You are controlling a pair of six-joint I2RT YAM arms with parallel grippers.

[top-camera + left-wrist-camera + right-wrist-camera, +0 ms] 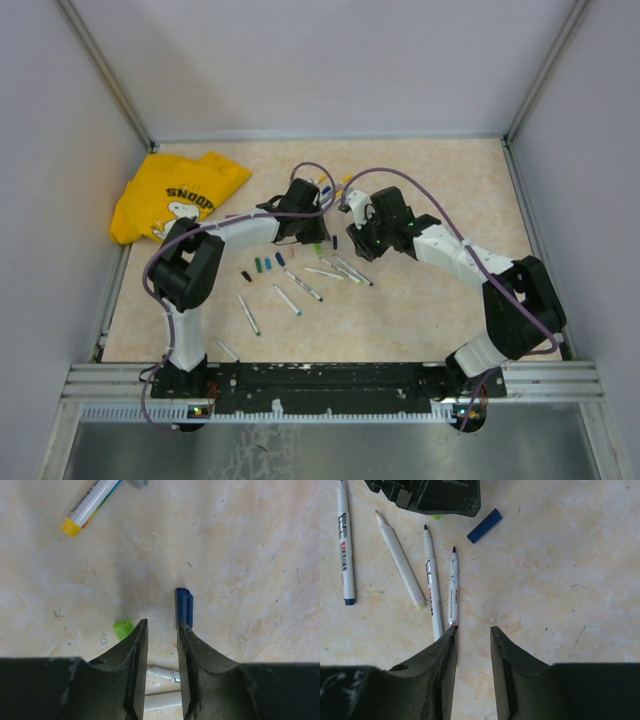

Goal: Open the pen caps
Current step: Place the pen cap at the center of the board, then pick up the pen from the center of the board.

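Beige marbled counter [430, 300] is boxed by pale walls on three sides; a yellow shirt [170, 200] is bunched in the far-left corner. Both arms are bent inward, wrists brought close together mid-counter. Left hand [161, 622] is aimed down at the surface, fingers slightly apart, nothing gripped. A blue cap [184, 607] is seen lying just past one fingertip, a green cap [122, 629] just beside the other. Right hand [472, 628] is also held slightly parted and empty, with uncapped pens [432, 587] laid near one finger. More loose caps [262, 266] are lined up left of the hands. Open counter is seen right of and beyond the hands.
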